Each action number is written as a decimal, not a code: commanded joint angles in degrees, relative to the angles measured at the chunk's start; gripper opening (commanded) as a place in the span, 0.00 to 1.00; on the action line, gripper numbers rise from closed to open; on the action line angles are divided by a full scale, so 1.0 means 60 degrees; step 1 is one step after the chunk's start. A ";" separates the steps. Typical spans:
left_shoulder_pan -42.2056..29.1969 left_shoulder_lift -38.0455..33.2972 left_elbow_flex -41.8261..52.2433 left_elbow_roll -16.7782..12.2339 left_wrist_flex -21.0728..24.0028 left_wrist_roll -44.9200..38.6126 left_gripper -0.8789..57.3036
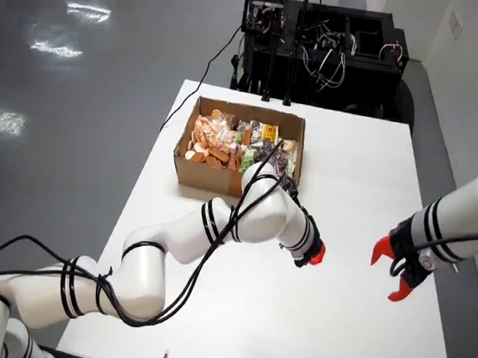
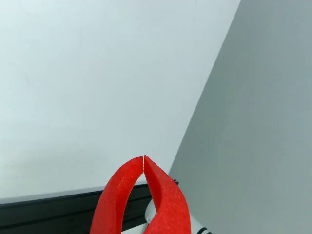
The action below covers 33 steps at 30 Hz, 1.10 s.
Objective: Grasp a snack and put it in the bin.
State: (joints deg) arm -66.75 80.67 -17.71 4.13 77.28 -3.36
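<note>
A cardboard box [image 1: 191,168] full of snack packets [image 1: 225,142] stands on the white table [image 1: 357,173], toward its far left in the overhead view. The working arm reaches in from the lower left. Its red gripper [image 1: 318,253] is to the right of and in front of the box, low over bare table. In the wrist view the gripper [image 2: 144,157] is shut, tips touching, with nothing between them. No loose snack shows on the table.
A second arm comes in from the right with its red gripper [image 1: 394,272] open above the table's right part. A black equipment rack with cables [image 1: 318,43] stands behind the table. The wrist view shows the table edge [image 2: 195,126] and grey floor beyond it.
</note>
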 commanded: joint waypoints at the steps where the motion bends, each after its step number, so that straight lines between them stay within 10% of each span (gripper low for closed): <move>1: 0.0024 0.0004 -0.0008 0.0000 -0.0011 -0.0023 0.01; 33: 0.0037 0.0076 -0.0141 0.0000 -0.0028 -0.0101 0.01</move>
State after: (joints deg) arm -66.50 81.12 -18.55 4.13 77.12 -3.95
